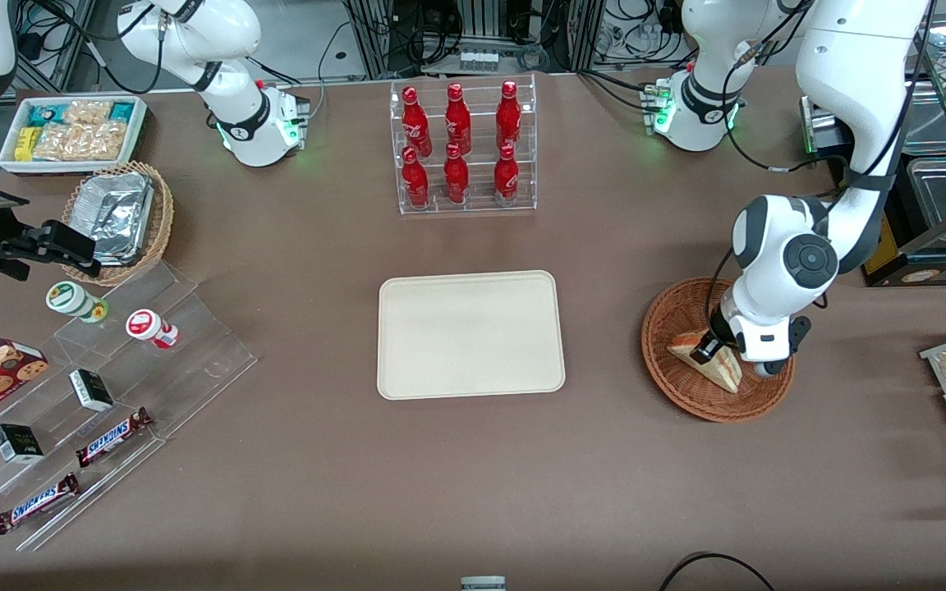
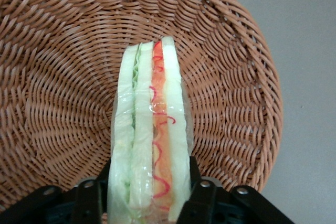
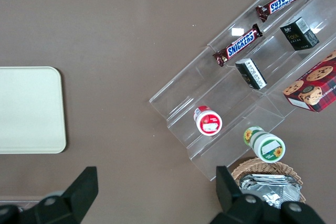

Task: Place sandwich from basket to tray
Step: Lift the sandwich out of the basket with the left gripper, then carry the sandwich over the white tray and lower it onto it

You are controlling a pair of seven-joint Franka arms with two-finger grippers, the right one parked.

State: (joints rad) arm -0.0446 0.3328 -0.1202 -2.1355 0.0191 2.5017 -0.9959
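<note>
Fingers (image 2: 202, 195) pressed against both bread faces of the sandwich (image 2: 149, 129); my gripper (image 2: 147, 200) is clamped on its wide end, down inside the basket (image 2: 58, 87). Fingertips themselves visible at frame bottom in the wrist view; in the front view my wrist housing covers most of the grip and part of the basket (image 1: 670, 328). Sandwich (image 1: 707, 361) stands on edge between the pads, filling stripe up, narrow end pointing away from me over the weave. Cannot tell whether it touches the basket floor. Basket rim curves all round it. Tray (image 1: 470, 334) lies flat toward the parked arm's end, well apart, bare brown table (image 1: 604, 460) between.
</note>
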